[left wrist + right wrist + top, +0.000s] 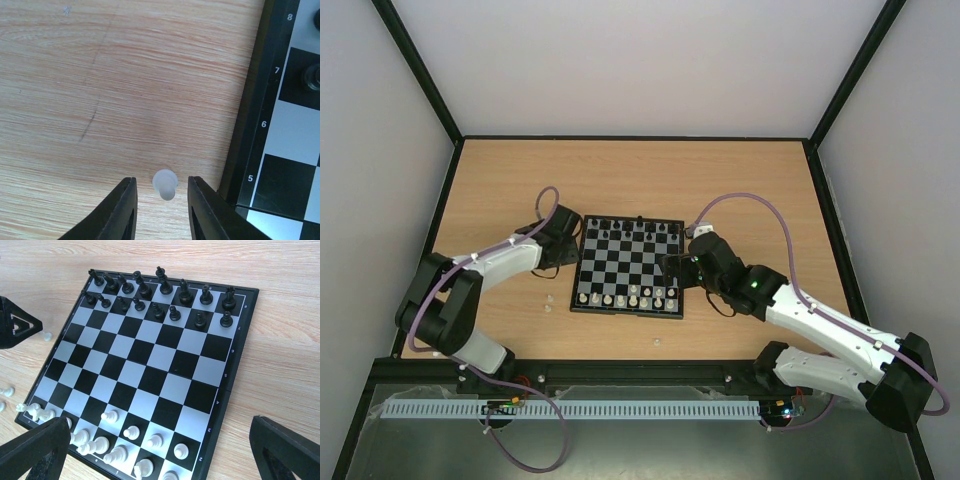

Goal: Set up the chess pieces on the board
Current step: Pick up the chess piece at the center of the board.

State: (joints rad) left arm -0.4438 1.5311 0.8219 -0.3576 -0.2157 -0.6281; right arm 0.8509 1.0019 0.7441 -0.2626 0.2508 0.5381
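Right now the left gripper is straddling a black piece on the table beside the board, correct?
Not black. The piece that the left gripper straddles is whitish and translucent, as the left wrist view shows. The rest holds: it stands on the table just off the board, with a gap to the jaws on each side.

Left arm [505, 258] and right arm [820, 322]: white shells over black joint housings. Purple cable [765, 200] looped along each. Green light [753, 283] lit near right wrist. Matte black, wedge-shaped jaws on both.
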